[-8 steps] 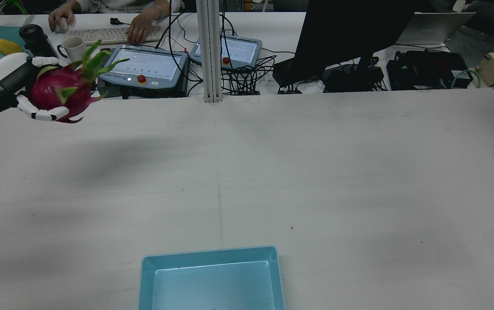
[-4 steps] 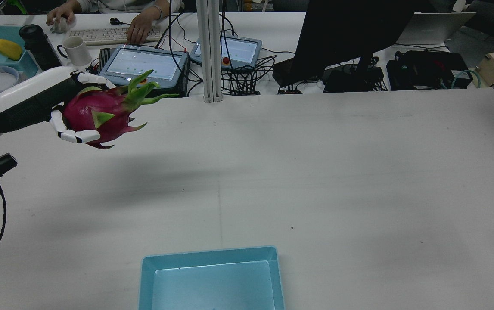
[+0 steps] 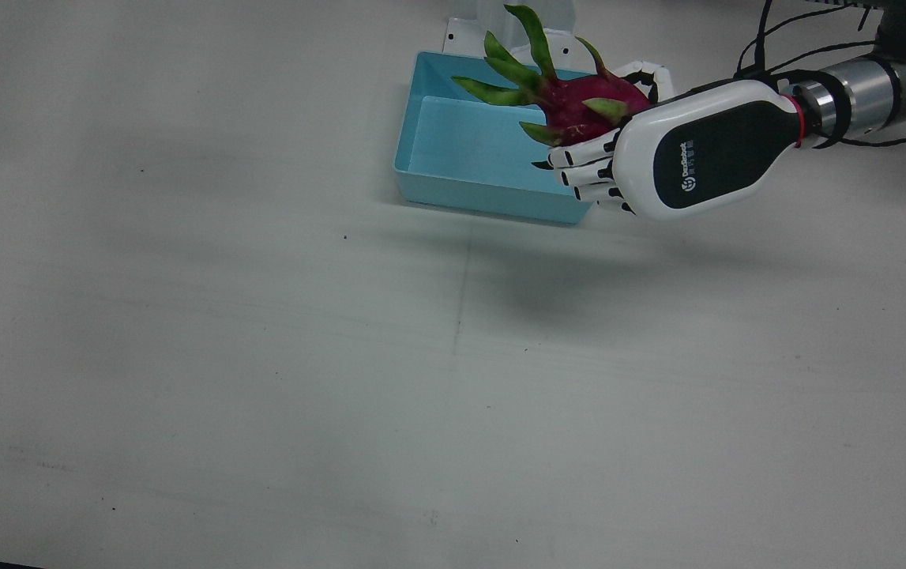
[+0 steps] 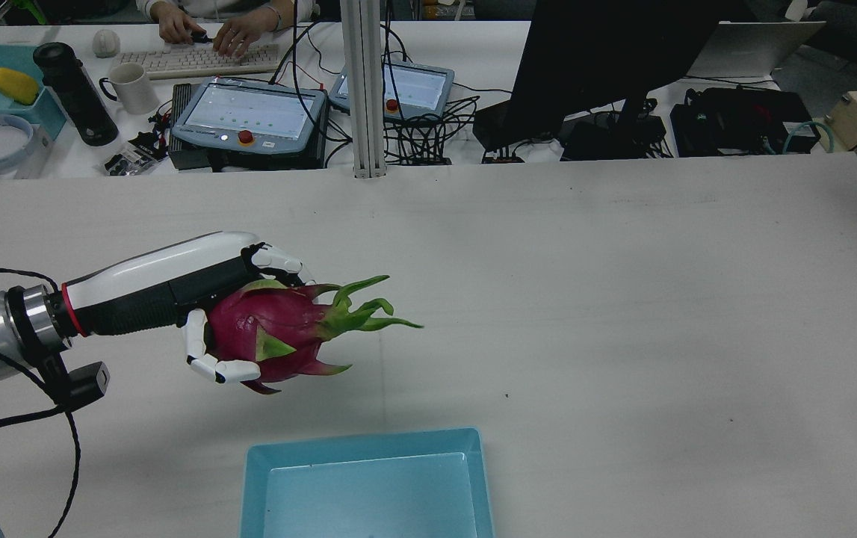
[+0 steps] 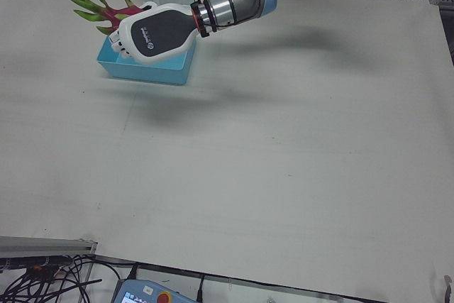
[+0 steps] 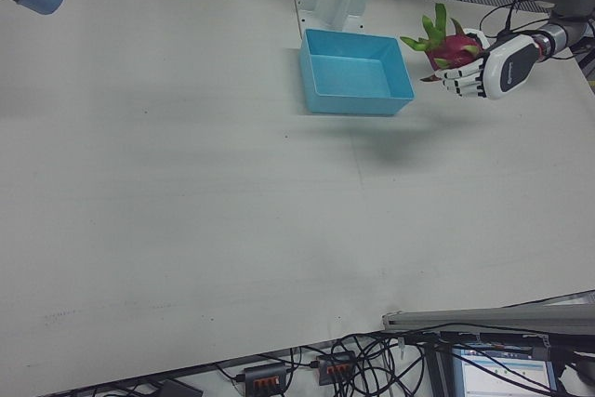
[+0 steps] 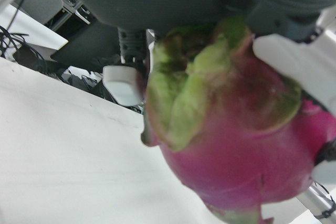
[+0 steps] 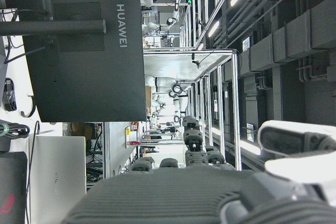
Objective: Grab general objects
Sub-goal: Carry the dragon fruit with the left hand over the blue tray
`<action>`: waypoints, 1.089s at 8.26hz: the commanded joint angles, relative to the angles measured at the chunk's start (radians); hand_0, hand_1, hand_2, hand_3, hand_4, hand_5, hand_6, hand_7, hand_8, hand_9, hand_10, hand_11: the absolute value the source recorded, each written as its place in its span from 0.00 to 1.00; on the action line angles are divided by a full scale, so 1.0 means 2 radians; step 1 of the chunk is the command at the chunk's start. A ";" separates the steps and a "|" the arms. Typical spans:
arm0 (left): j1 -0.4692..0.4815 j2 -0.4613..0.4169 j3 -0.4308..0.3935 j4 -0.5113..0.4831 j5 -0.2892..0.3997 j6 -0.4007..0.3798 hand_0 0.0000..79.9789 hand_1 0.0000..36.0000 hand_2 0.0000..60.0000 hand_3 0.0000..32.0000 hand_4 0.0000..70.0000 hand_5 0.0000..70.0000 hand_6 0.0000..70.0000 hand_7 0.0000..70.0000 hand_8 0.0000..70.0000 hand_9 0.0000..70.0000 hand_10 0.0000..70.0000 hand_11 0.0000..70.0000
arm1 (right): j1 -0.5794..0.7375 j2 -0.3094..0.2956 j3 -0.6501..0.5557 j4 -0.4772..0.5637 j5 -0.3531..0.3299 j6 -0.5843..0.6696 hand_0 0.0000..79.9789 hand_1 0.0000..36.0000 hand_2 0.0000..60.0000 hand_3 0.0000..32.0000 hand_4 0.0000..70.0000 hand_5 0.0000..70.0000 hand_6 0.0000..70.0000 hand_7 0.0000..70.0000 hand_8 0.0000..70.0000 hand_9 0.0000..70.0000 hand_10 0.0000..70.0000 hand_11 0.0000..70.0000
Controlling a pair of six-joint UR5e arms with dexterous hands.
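Note:
A pink dragon fruit [image 4: 271,336] with green leaf tips is held in the air, my left hand [image 4: 196,299] shut around its round end. In the rear view it hangs over the table just beyond the far-left corner of the light blue tray [image 4: 249,478]. From above, the dragon fruit [image 3: 579,103] overlaps the tray [image 3: 484,197] at its edge, with the left hand [image 3: 682,158] beside it. In the left hand view the fruit [image 7: 236,145] fills the middle and right of the frame. The right hand view shows the lab sideways, with a black monitor, a laptop and part of the right hand. Its pose is unclear.
Behind the table's far edge stand a metal post [image 4: 364,90], two teach pendants [image 4: 249,116], a black monitor [image 4: 600,60], cables, a mug [image 4: 129,86] and a dark bottle [image 4: 73,93]. A person's hands [image 4: 211,33] rest on a keyboard.
My left hand has carried the dragon fruit from the far left edge toward the middle of the table and nearer the blue tray. The person's hands shifted on the keyboard.

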 commanded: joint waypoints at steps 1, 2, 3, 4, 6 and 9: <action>0.040 -0.042 -0.023 0.062 0.029 0.010 0.74 1.00 1.00 0.00 0.64 1.00 0.88 1.00 0.94 1.00 1.00 1.00 | 0.000 0.000 0.000 -0.001 0.000 0.000 0.00 0.00 0.00 0.00 0.00 0.00 0.00 0.00 0.00 0.00 0.00 0.00; 0.050 -0.064 -0.033 0.093 0.033 0.013 0.75 1.00 1.00 0.00 0.65 1.00 0.88 1.00 0.94 1.00 1.00 1.00 | 0.000 0.000 0.000 -0.001 0.000 0.000 0.00 0.00 0.00 0.00 0.00 0.00 0.00 0.00 0.00 0.00 0.00 0.00; 0.076 -0.091 -0.042 0.133 0.031 0.038 0.75 1.00 1.00 0.00 0.63 1.00 0.85 1.00 0.90 1.00 1.00 1.00 | 0.000 0.000 0.000 0.000 0.000 0.000 0.00 0.00 0.00 0.00 0.00 0.00 0.00 0.00 0.00 0.00 0.00 0.00; 0.083 -0.121 -0.042 0.160 0.029 0.049 0.76 1.00 1.00 0.00 0.60 1.00 0.80 1.00 0.86 1.00 1.00 1.00 | 0.000 0.000 0.000 -0.001 0.000 0.001 0.00 0.00 0.00 0.00 0.00 0.00 0.00 0.00 0.00 0.00 0.00 0.00; 0.084 -0.179 -0.033 0.189 0.024 0.049 0.76 1.00 1.00 0.00 0.59 1.00 0.77 0.99 0.83 1.00 1.00 1.00 | 0.000 0.000 0.000 0.000 0.000 0.001 0.00 0.00 0.00 0.00 0.00 0.00 0.00 0.00 0.00 0.00 0.00 0.00; 0.105 -0.214 -0.001 0.191 0.008 0.049 0.75 0.96 1.00 0.00 0.55 1.00 0.68 0.91 0.73 0.96 0.93 1.00 | 0.000 0.000 0.001 0.000 0.000 0.000 0.00 0.00 0.00 0.00 0.00 0.00 0.00 0.00 0.00 0.00 0.00 0.00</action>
